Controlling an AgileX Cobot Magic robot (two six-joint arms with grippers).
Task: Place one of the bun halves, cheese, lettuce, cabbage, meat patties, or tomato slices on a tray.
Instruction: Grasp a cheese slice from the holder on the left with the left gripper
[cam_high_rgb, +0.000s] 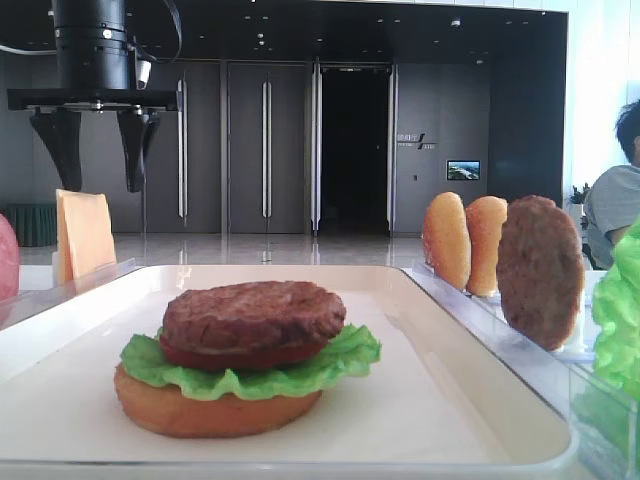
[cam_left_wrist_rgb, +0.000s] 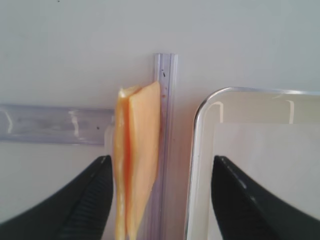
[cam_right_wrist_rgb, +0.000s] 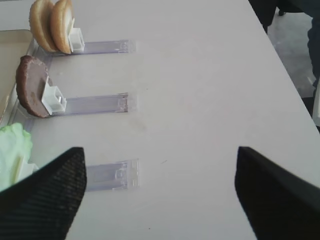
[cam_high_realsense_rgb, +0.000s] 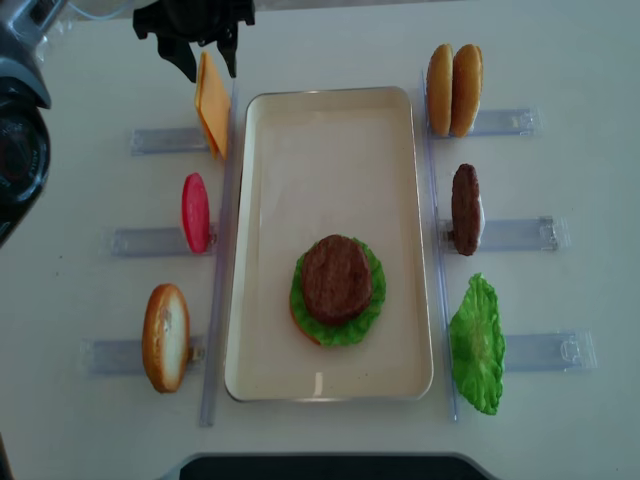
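Fig.: L gripper (cam_high_realsense_rgb: 205, 55), jaws spread, hangs over cheese (cam_high_realsense_rgb: 212, 103) standing beside tray (cam_high_realsense_rgb: 250, 130) far-left corner. Risk: floppy slice buckles, slips if pinched off-centre.

bun halves (cam_high_realsense_rgb: 455, 76): 4 | meat patties (cam_high_realsense_rgb: 465, 209): 2 | lettuce (cam_high_realsense_rgb: 477, 345): 2 | tray (cam_high_realsense_rgb: 330, 130): 1

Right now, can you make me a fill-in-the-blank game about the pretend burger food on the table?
1. The top layer of the stack on the tray is a meat ____.
2. The open left end effector hangs above the ____ slices standing in their holder.
3. The green layer in the burger stack is ____.
4. Right of the tray, the rack nearest the lettuce leaf holds one ____ disc.

Missing words: patty; cheese; lettuce; brown
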